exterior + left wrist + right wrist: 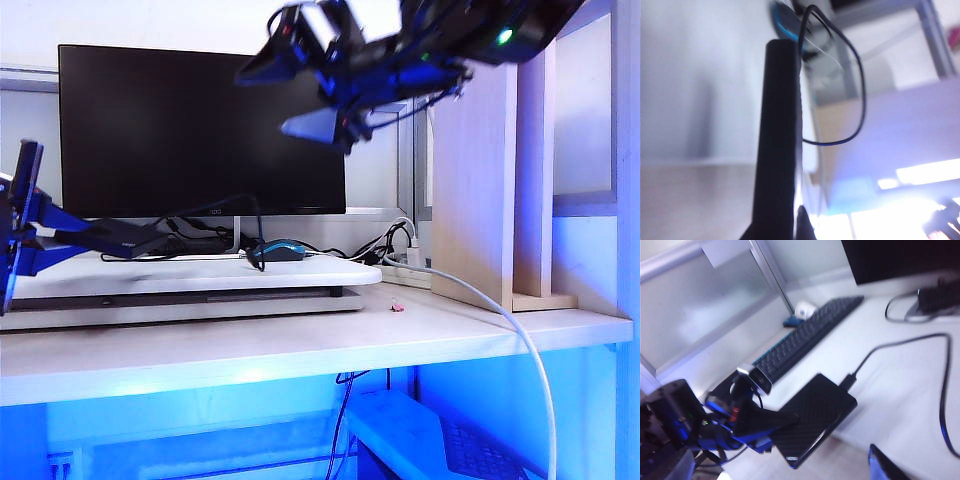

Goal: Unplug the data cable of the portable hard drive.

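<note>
The portable hard drive (816, 416) is clamped by the left gripper (771, 424) above the desk (300, 335). The right gripper (330, 120), fingers apart, hangs high; the data cable (905, 347) plug must be grasped next.

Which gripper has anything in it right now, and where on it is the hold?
The left gripper holds the portable hard drive by the end opposite the data cable plug. The right gripper, above the desk, is open and empty.
</note>
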Available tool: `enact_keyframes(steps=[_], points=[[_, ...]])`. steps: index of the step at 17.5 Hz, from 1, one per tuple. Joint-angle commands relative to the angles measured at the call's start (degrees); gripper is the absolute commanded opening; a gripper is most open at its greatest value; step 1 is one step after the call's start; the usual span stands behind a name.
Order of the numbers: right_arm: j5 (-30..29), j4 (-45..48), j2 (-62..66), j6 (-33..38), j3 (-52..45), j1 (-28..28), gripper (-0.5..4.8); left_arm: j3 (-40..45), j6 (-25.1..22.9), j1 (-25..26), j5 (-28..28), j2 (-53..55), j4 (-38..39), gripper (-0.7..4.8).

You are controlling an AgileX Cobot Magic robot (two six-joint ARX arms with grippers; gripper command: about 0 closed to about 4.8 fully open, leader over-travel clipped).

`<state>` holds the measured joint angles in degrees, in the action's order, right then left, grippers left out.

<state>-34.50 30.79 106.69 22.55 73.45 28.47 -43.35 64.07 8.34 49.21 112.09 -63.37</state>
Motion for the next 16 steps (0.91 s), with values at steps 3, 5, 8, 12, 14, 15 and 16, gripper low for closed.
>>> enact_keyframes(steps=[3,5,8,12,14,15,16], points=[[-2.8,0.3,6.3,4.4,7.1,0.3,4.79,-0.1,2.3,0.0,7.4,-0.3,-9.3,-0.06],[-3.3,0.3,8.2,5.7,9.4,0.3,4.79,-0.1,4.0,0.0,7.8,-0.3,-11.8,-0.06],[-3.7,0.2,12.2,6.5,14.2,1.5,4.49,-0.4,6.6,0.0,10.8,-0.3,-16.7,-0.06],[-3.8,-0.2,15.8,6.4,18.9,3.5,4.13,-0.5,8.2,-0.1,13.7,-0.3,-19.2,-0.06],[-3.7,-2.3,17.7,6.4,21.6,3.9,4.14,-0.4,8.4,-0.5,14.6,-0.3,-19.7,-0.06],[-3.2,-2.3,18.4,6.4,22.5,3.9,4.13,-0.4,8.4,-0.5,15.0,-0.4,-19.7,-0.06],[-2.5,-2.3,19.5,6.4,23.5,3.9,4.13,-0.4,8.5,-1.2,15.1,-0.5,-19.7,-0.06]])
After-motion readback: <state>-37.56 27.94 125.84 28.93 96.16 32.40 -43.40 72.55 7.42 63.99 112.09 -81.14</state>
